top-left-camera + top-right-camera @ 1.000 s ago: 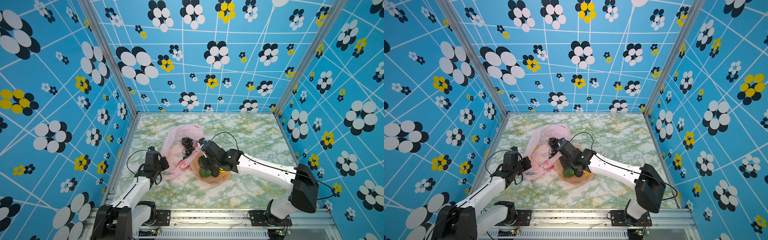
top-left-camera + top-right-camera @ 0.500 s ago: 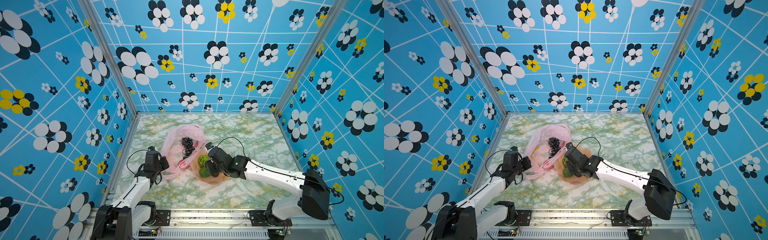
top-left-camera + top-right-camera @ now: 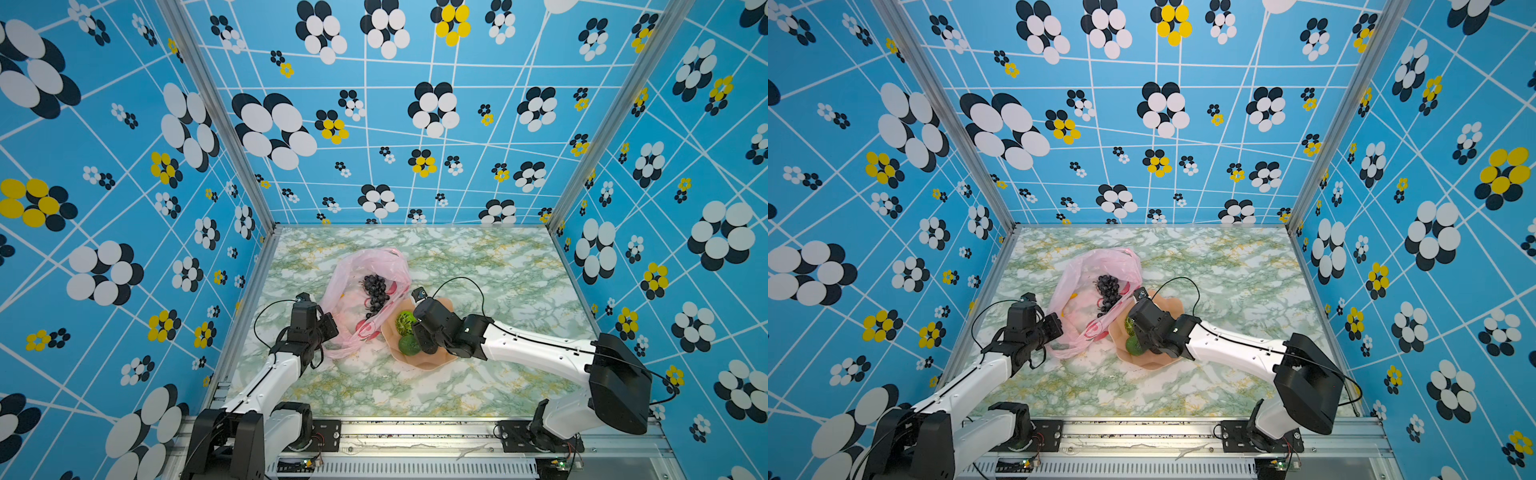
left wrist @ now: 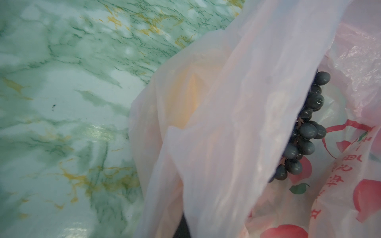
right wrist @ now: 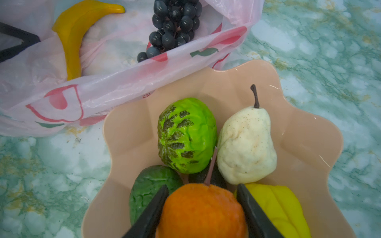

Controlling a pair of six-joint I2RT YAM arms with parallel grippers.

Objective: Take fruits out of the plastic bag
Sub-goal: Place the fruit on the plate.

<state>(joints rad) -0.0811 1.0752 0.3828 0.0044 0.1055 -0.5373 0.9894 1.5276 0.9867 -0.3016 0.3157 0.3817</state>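
Pinches edge of thin translucent pink plastic bag [image 3: 374, 262] with left gripper [image 3: 331, 328], jaws fully closed. Clasps round orange fruit [image 5: 202, 212] between half-spread jaws of right gripper [image 5: 202, 186], over peach scalloped plate [image 5: 127, 123] on marbled table [image 3: 478, 257]. Shows dark grape bunch [image 3: 375, 293], yellow banana [image 5: 72, 35] inside bag.

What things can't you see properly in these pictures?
- Left gripper: its fingers are buried in the plastic bag in both top views and the left wrist view.
- Banana: just a yellow blur behind plastic, left wrist view.
- Orange fruit: cut by the right wrist view's bottom edge; the right gripper covers it in both top views.
- Dark fruit on the plate: mostly under the orange fruit.
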